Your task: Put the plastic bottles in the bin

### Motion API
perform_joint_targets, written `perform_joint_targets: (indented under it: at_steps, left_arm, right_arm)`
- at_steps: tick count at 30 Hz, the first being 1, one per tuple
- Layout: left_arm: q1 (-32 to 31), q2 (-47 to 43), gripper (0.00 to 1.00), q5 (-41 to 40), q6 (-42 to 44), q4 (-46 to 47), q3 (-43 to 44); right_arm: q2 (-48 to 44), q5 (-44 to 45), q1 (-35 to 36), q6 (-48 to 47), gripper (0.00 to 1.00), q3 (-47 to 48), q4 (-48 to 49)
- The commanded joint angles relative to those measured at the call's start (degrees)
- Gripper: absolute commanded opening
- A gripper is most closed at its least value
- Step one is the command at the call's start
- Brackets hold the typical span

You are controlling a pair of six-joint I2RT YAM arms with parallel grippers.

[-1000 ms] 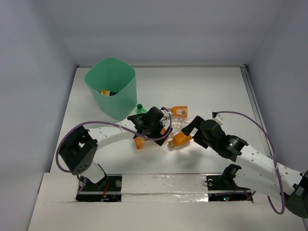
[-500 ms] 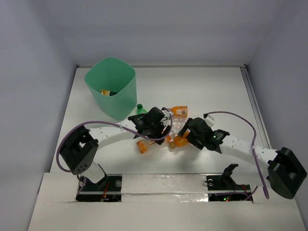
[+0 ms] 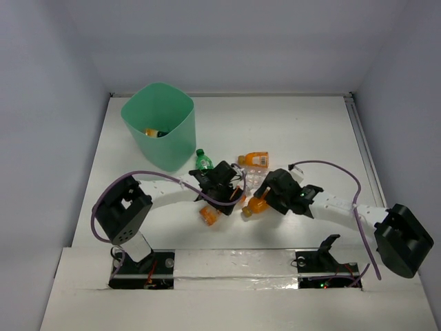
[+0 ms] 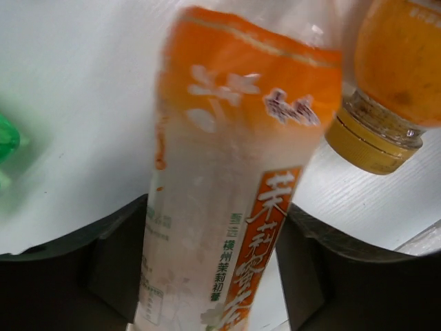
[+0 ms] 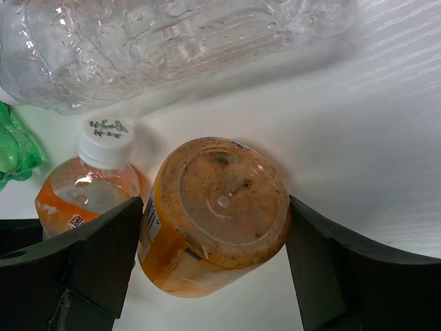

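Observation:
The mint-green bin (image 3: 165, 148) stands at the back left with a bottle (image 3: 152, 132) inside. My left gripper (image 3: 213, 205) (image 4: 217, 207) is shut on an orange-labelled bottle (image 3: 209, 214) (image 4: 227, 172) lying on the table. My right gripper (image 3: 267, 201) (image 5: 215, 203) is shut on an orange bottle (image 3: 255, 205) (image 5: 213, 214), a finger touching each side of its base end. A green bottle (image 3: 202, 160), an orange bottle (image 3: 255, 160) and a clear bottle (image 5: 172, 41) lie just behind the grippers.
The orange bottle's yellow cap (image 4: 368, 138) lies close to the right of my left gripper's bottle. A white-capped orange bottle (image 5: 93, 176) lies beside my right gripper's left finger. White walls enclose the table on three sides.
My right arm swung in and dropped low, its fingers now around the orange bottle. My left gripper shifted slightly toward the near edge with its bottle.

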Motion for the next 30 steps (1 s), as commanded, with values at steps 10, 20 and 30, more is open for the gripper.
perform_joint_targets:
  at_steps: [10,20,30]
  left_arm:
    - [-0.81,-16.06,0.38,0.14,-5.07,-13.95,11.00]
    - [3.92,-17.67,0.39,-10.75,-6.31,-22.05,41.59]
    - [28.71,-15.21,0.42,-14.46,-5.08,-7.39,48.66]
  right_arm:
    - [-5.12,1.13,-0.31,-2.83,0.60,-1.39,0.05]
    - [-13.30,-4.05,-0.31,-7.40,0.52,-0.61,0.13]
    - [-15.25,-5.90,-0.31,-14.69,0.53,14.39,0.48]
